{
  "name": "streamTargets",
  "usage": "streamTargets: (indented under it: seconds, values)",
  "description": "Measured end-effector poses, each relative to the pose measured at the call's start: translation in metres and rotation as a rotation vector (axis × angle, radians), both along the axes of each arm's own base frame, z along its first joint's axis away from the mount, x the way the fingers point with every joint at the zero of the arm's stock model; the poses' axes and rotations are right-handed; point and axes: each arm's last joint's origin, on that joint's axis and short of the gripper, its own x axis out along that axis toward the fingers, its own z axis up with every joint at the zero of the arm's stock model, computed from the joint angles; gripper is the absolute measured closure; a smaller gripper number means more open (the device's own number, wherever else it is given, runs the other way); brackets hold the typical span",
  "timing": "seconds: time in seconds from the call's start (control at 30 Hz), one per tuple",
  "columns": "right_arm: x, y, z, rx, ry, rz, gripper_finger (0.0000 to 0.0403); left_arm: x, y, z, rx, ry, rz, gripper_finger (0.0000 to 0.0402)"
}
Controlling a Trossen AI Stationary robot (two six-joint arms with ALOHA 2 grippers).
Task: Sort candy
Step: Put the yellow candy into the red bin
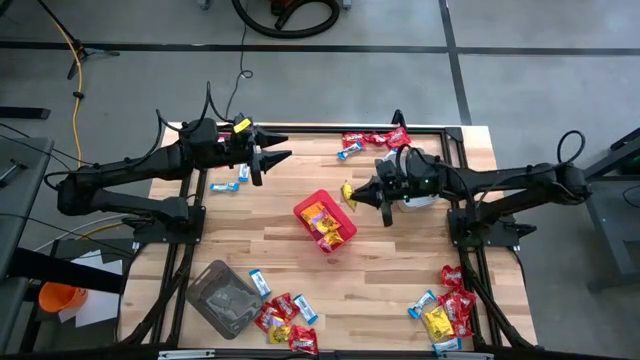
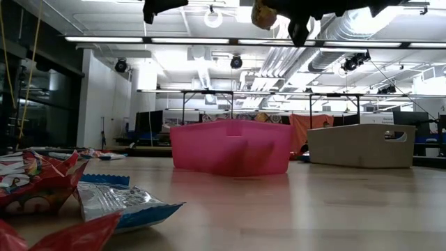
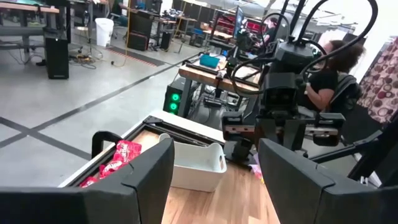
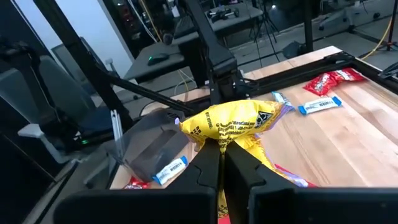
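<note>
Right gripper (image 4: pixel 222 163) is clamped on a yellow candy packet (image 4: pixel 233 124), its two dark fingers pressed together on the packet's lower edge. In the right wrist view the packet is seen fanned out beyond the fingertips, crumpled, with its long axis running across the line of the fingers. In the high view the same packet (image 1: pixel 348 192) is held in the air just beside the red square bin (image 1: pixel 325 221), off the bin's corner nearest the right arm, and the right gripper (image 1: pixel 357 195) is pointed toward the bin. Yellow packets are already seen inside the red square bin.

Left gripper (image 1: pixel 272 159) is held apart, its fingers spread with nothing between them, on the far side of the red square bin and well apart from it.

More candy is scattered around the red square bin: a red and blue-and-white cluster (image 1: pixel 375 141) beyond it, a mixed pile (image 1: pixel 447 308) at the near corner on the right arm's side, and another pile (image 1: pixel 285 316) on the near side, beside a grey tub (image 1: pixel 223 295). A white tub (image 3: pixel 196 163) is partly hidden under the right arm.
</note>
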Motion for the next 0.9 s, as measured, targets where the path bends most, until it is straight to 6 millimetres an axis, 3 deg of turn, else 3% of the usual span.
streamTargets:
  seconds: [0.27, 0.57, 0.7, 0.9]
  values:
    - [0.006, -0.002, 0.013, -0.091, -0.025, 0.017, 0.0403, 0.000, 0.000, 0.000, -0.010, -0.002, 0.001, 0.0181]
    - [0.045, 0.002, -0.013, -0.088, 0.137, 0.070, 0.0396, 0.000, 0.000, 0.000, -0.011, -0.002, 0.006, 0.0181]
    - [0.061, 0.001, -0.024, -0.101, 0.270, 0.085, 0.0362, 0.000, 0.000, 0.000, -0.010, -0.001, 0.007, 0.0181]
    - [0.079, 0.001, -0.029, -0.124, 0.432, 0.112, 0.0255, 0.000, 0.000, 0.000, -0.010, -0.001, 0.008, 0.0181]
